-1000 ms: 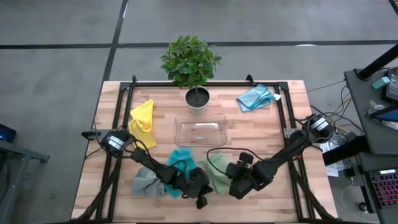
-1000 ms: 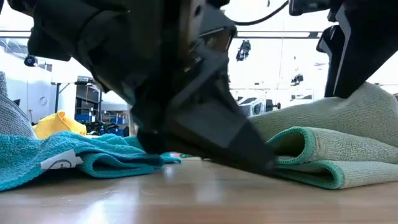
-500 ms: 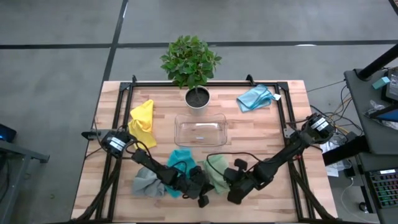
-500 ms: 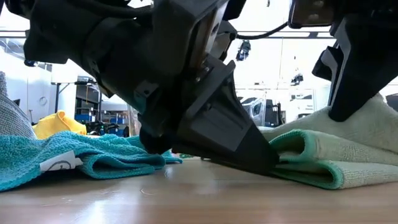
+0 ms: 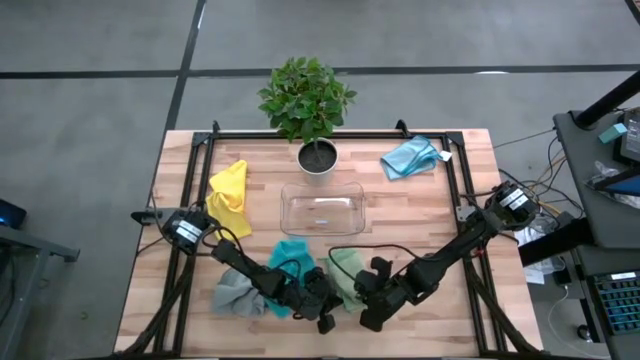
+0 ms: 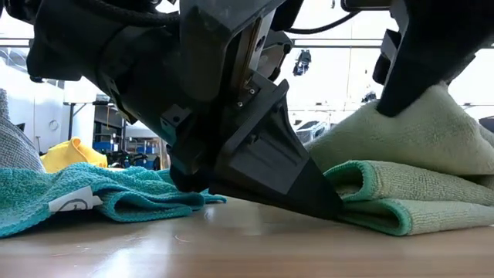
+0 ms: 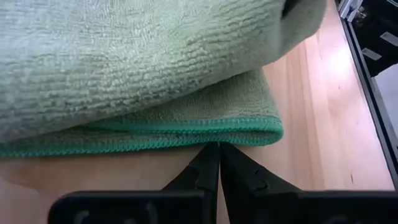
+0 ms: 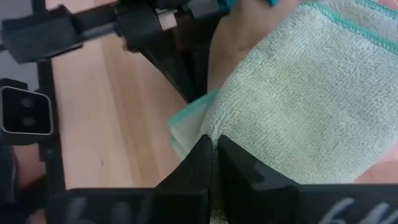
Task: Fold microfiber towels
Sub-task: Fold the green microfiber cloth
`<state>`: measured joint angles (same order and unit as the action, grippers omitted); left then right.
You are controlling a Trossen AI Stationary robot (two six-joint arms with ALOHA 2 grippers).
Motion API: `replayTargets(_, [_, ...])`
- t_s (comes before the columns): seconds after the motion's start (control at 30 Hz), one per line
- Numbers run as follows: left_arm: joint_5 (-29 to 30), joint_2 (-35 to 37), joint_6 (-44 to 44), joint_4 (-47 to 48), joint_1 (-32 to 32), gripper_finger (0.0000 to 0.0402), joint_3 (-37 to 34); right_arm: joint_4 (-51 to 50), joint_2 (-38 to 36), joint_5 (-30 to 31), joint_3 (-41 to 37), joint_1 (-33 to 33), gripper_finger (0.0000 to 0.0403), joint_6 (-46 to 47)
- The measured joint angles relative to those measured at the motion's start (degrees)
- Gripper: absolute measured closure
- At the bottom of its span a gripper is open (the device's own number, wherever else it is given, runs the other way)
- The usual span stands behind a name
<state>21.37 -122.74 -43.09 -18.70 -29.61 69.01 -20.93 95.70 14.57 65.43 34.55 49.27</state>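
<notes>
The sage green towel (image 5: 346, 276) lies near the front edge of the table, between the two grippers. The right gripper (image 8: 213, 149) has its fingers pressed together on a lifted edge of this towel, pinching it. The left gripper (image 7: 219, 152) is squeezed shut with nothing in it, and its tips rest on the wood just at the towel's folded edge (image 7: 186, 127). That edge runs across in front of the left gripper, side to side.

The right gripper is the one holding the cloth, so it looks best placed to carry the edge over. The left one seems to hold the fold line down.

The teal towel (image 5: 291, 255) lies on the far side of the left gripper, with the grey towel (image 5: 232, 294) beyond it. The arms hide much of both, and how much cloth sits between the right fingers is hard to see
</notes>
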Motion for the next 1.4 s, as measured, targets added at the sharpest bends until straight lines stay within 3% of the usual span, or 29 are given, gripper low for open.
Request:
replayTargets(0.47, [-0.1, 0.0, 0.0, -0.1, 0.0, 0.0402, 0.1, 8.3, 5.1, 0.4, -0.1, -1.5, 0.0388, 0.4])
replayTargets(0.8, [-1.2, 0.5, 0.0, 0.7, 0.0, 0.0402, 0.0, 12.9, 7.1, 0.5, -0.1, -2.0, 0.0325, 0.2])
replayTargets(0.93, [-5.1, 2.1, -0.1, 5.6, 0.0, 0.0402, 0.0, 12.7, 6.5, 0.2, -0.1, -2.0, 0.0286, -1.0])
replayTargets(1.17, [-6.5, 7.0, 0.6, 13.8, -0.1, 0.0402, 0.0, 12.0, 3.0, -0.1, -0.1, -1.9, 0.0244, -4.3])
replayTargets(1.4, [-3.9, 11.3, 5.4, 14.1, -0.1, 0.0402, 0.4, 6.5, -2.8, 1.1, -0.3, -1.0, 0.0268, -10.0])
